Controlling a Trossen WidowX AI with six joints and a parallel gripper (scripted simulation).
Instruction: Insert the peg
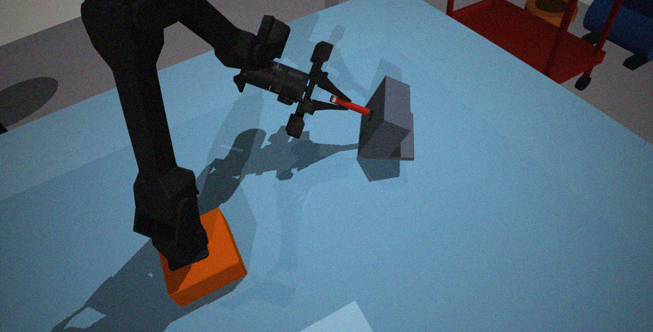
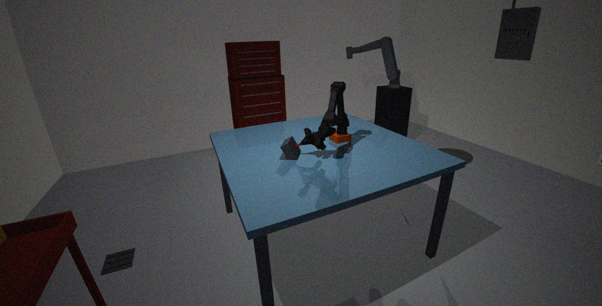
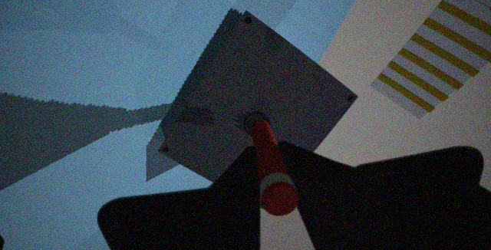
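The peg [image 1: 360, 108] [image 2: 297, 145] [image 3: 266, 158] is a round red rod with a pale band near its top end. My gripper [image 1: 350, 104] [image 3: 267, 151] is shut on it around the middle, holding it tilted with its bottom end toward the panel. The sloped panel [image 1: 397, 101] [image 2: 290, 147] [image 3: 291, 89] is a dark grey block with small dark dots near its face corners. In the wrist view, the peg's bottom end overlaps the round hole [image 3: 248, 119] and hides part of it. The end is at the hole's mouth; whether it is slightly inside, I cannot tell.
The blue table [image 1: 479, 220] [image 2: 260, 186] carries the arm's orange base [image 1: 214, 248] [image 2: 340, 137]. A red cart [image 1: 525, 37] stands on the floor beyond the table. The panel's base plate [image 1: 408, 147] lies flat behind the block.
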